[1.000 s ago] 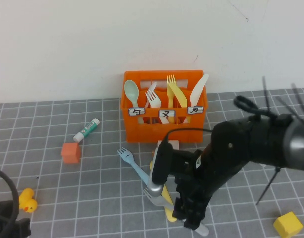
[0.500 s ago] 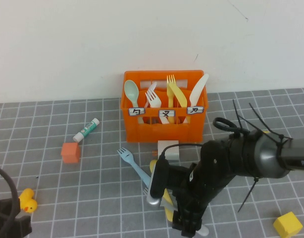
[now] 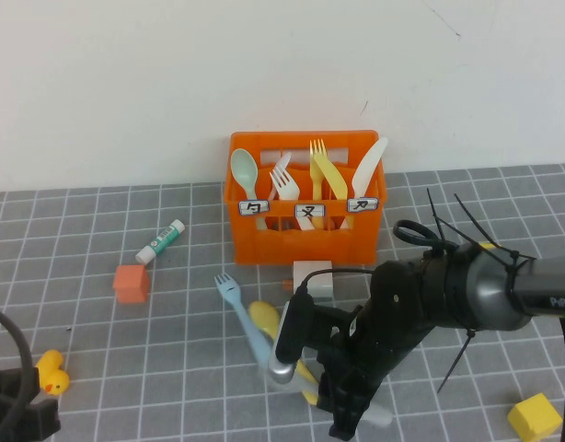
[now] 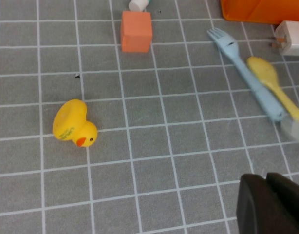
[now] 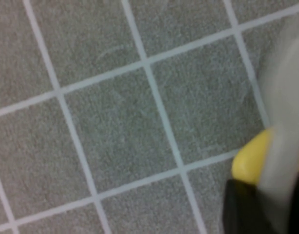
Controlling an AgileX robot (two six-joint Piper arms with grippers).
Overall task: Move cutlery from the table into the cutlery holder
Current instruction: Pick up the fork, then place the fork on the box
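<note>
Three loose pieces of cutlery lie in a heap on the table (image 3: pixel 98 221), in front of the cutlery holder (image 3: pixel 305 241). From the left: the left hand (image 4: pixel 273 202) is parked well above the near left corner of the table, its fingers pressed together and holding nothing. Beside it sits a yellow toy duck (image 3: pixel 51 372); farther back are an orange cube (image 3: pixel 131 283) and a white tube with a green label (image 3: pixel 161 240).

In the middle, the light-blue fork (image 3: pixel 243 318) points its tines toward the holder, the yellow spoon (image 3: pixel 266 319) lies just beside it, and the grey fork (image 3: pixel 284 373) is a blurred streak under the right arm. The right hand (image 3: pixel 342 419) is down at the near end of this heap. In the right wrist view a yellow tip and a pale blurred handle sit at its fingers, but whether they have closed on anything cannot be told.

The step in hand appears to be the pick-up of one piece from the heap. The next move calls for a secure grip on a single handle, a lift clear of the other two, and a carry to the matching compartment.

The orange holder already carries a mint-green spoon (image 3: pixel 245 171) in its left compartment, a white fork (image 3: pixel 284 183) and a yellow fork (image 3: pixel 319 166) in the middle, and a white knife (image 3: pixel 370 166) on the right. A small white block (image 3: pixel 313 277) lies before it; a yellow cube (image 3: pixel 536 416) sits far right.
</note>
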